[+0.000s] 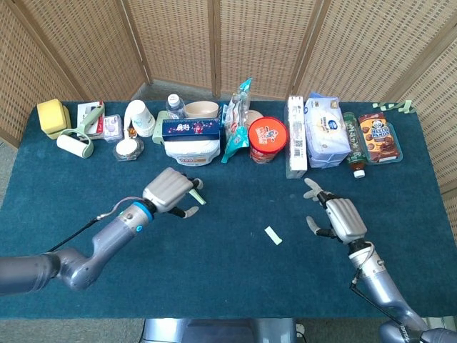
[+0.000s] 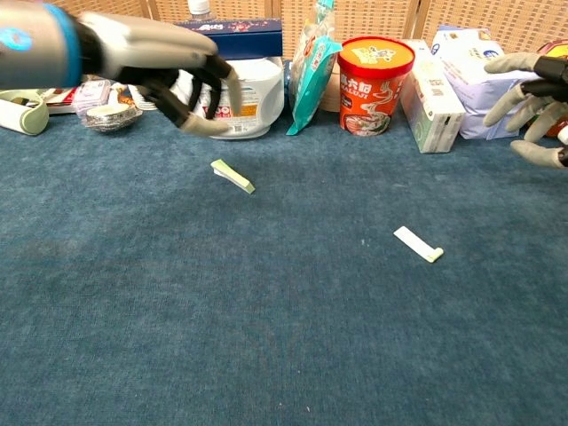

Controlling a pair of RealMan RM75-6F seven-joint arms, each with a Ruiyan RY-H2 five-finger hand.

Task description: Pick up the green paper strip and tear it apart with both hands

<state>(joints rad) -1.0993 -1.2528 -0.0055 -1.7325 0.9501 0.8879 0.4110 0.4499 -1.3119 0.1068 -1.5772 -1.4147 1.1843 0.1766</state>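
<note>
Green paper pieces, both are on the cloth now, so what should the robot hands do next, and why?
Probably just lift the left robot hand clear and stop. One green piece lies beneath it, the other piece lies apart, and the right robot hand is open, so the tear looks done.
</note>
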